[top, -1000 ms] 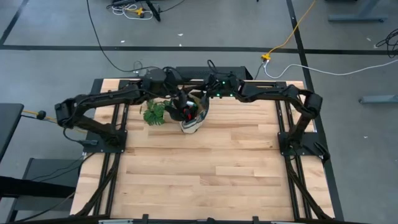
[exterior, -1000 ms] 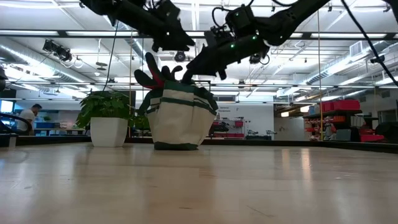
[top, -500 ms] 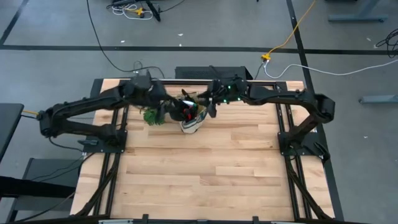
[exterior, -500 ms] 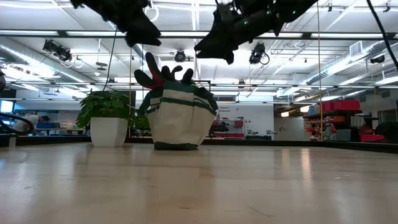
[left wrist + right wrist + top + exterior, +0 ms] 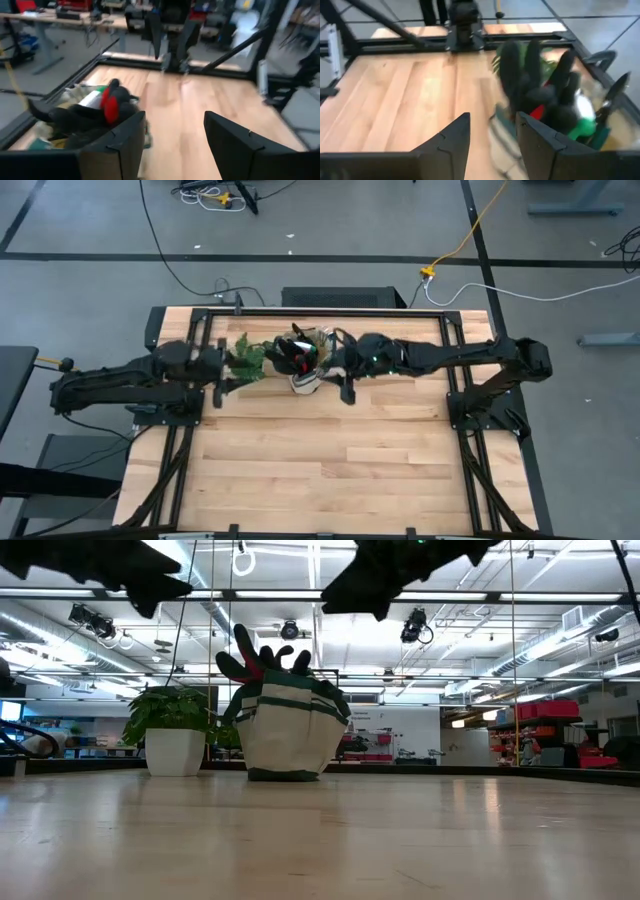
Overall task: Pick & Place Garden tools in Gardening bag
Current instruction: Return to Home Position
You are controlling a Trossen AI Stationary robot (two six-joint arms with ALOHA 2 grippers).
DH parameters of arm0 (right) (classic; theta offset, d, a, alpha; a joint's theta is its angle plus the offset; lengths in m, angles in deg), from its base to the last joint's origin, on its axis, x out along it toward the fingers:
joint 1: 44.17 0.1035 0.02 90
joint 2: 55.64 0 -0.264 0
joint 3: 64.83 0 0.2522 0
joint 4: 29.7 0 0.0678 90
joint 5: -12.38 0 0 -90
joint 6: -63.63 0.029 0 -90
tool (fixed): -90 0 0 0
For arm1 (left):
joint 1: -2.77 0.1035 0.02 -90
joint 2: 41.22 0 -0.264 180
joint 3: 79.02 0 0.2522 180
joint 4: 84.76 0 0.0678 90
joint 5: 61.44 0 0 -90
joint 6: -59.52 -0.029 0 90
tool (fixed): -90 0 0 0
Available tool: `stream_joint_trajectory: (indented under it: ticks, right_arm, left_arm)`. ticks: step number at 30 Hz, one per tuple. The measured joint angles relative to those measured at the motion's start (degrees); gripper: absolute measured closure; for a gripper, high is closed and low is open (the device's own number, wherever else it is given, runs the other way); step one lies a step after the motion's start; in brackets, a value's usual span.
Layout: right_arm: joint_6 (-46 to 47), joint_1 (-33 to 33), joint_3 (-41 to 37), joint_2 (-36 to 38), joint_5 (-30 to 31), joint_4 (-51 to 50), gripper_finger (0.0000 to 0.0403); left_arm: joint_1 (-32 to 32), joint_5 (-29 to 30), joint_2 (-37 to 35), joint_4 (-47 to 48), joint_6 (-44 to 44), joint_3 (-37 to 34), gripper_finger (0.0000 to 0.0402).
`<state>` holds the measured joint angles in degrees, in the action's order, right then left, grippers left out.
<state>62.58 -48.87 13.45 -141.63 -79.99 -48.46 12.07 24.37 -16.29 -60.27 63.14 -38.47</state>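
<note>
Beige canvas gardening bag with dark green trim stood upright at the far middle of the pale wooden table, flanked by both arms; left gripper held its two dark fingers wide apart with nothing between them; right gripper was likewise parted and empty, its gap somewhat narrower; in the high view the right gripper lay just beside the bag on its right, while the left gripper lay farther off on the left, its fingers over the leafy green plant; in the low view both arms hung above the level of the bag's rim, clear of it; red-and-black glove stood in the bag's mouth, its fingers pointing up past the rim; the right wrist view showed, beside the glove, a bright green item and the dark curved handles of pruning shears, all within the bag; the plant, in a white pot, stood just beside the bag on its left.
</note>
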Motion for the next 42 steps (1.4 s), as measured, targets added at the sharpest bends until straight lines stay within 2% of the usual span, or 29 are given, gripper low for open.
stream_joint_trajectory:
  ticks: [4, 9, 12, 16, 20, 24, 27, 29, 34, 42]
  right_arm:
    - [1.9, 2.1, -8.8, 4.0, 0.4, 6.4, 0.0243]
    - [6.0, 4.2, -23.1, 10.5, 0.5, 22.7, 0.0243]
    - [6.2, 5.6, -31.7, 14.2, 0.4, 33.0, 0.0243]
    - [6.5, 7.1, -42.8, 17.5, 0.4, 46.3, 0.0243]
    - [7.9, 8.0, -52.5, 17.9, 0.4, 59.1, 0.0243]
    - [12.4, 8.2, -59.9, 17.9, 0.4, 66.5, 0.0243]
    - [17.2, 8.2, -63.5, 17.9, 0.4, 69.6, 0.0243]
    - [19.5, 8.2, -63.7, 17.8, 0.4, 68.3, 0.0243]
    - [18.3, 8.2, -63.6, 17.8, 0.4, 66.4, 0.0243]
    - [16.7, 8.2, -63.6, 17.8, 0.4, 66.3, 0.0243]
  left_arm:
    - [-2.6, 1.8, -7.2, -1.9, 2.6, -5.3, 0.0193]
    - [-5.0, 5.5, -12.4, -3.8, 2.9, -10.8, 0.0193]
    - [-5.9, 7.2, -14.1, -5.5, 2.7, -13.7, 0.0193]
    - [-7.0, 6.5, -15.4, -9.2, -0.1, -17.7, 0.0193]
    - [-7.7, 6.5, -15.3, -11.7, 0.2, -21.3, 0.0193]
    - [-8.3, 6.5, -15.3, -12.5, 1.0, -24.7, 0.0193]
    - [-8.3, 6.5, -15.3, -13.1, 2.5, -26.2, 0.0193]
    - [-8.3, 6.5, -15.2, -12.9, 3.0, -26.2, 0.0193]
    - [-8.3, 6.5, -15.3, -13.0, 0.0, -26.2, 0.0193]
    - [-8.2, 6.5, -15.2, -13.0, 4.7, -26.3, 0.0193]
